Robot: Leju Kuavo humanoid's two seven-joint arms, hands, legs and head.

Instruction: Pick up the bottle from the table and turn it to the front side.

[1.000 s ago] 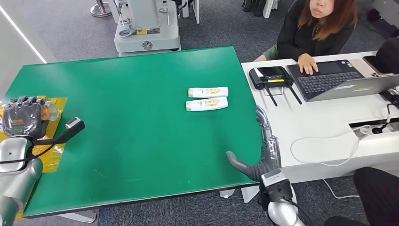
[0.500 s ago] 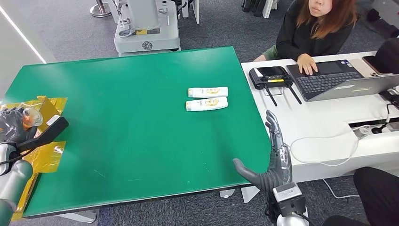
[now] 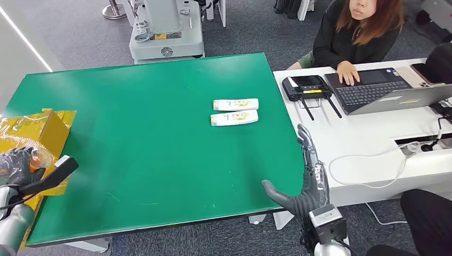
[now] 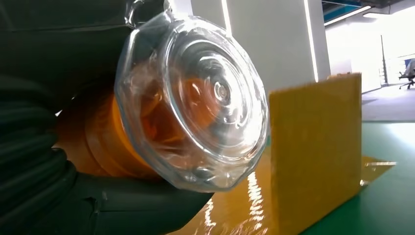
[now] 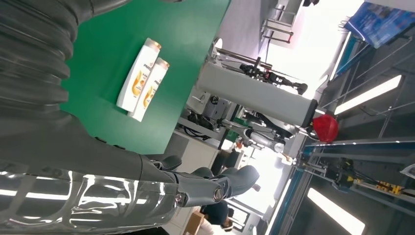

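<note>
My left hand grips a clear bottle with orange contents at the table's left edge, beside a yellow box. The left wrist view looks straight at the bottle's round clear end, held in the dark fingers. Two white shampoo bottles lie side by side on the green table, right of centre; in the right wrist view they are the pair. My right hand is open with fingers straight, at the table's near right edge, holding nothing.
A white desk to the right carries a laptop, a black controller and cables. A person sits behind it, one hand on the keyboard. A grey machine base stands beyond the table.
My left hand has drawn back toward me with the clear bottle, uncovering the yellow box. My right hand shifted slightly right along the table's edge, still open.
</note>
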